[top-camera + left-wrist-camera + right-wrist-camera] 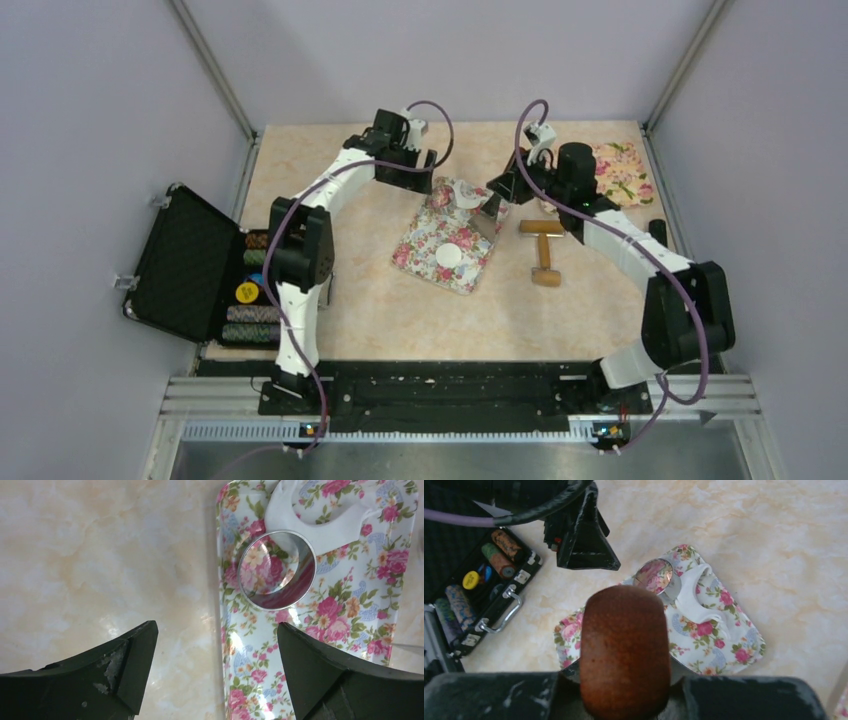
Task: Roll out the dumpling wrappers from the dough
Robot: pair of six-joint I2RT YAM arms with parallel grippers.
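A floral mat [425,245] lies mid-table with one flat white wrapper disc [447,255] on its near part. At its far end lie a thin white dough sheet with round cut-outs [325,522] [696,607] and a round metal ring cutter [276,570] [655,575]. My left gripper [215,670] [415,175] is open and empty, low over the mat's left edge, short of the cutter. My right gripper [624,695] [492,203] is shut on a brown wooden handle [624,645] with a metal blade under it, above the mat. No thick dough lump shows.
A wooden rolling pin [542,250] lies on the table right of the mat. A second floral mat [622,170] lies at the back right. An open black case [195,265] with rolls in it sits at the left edge.
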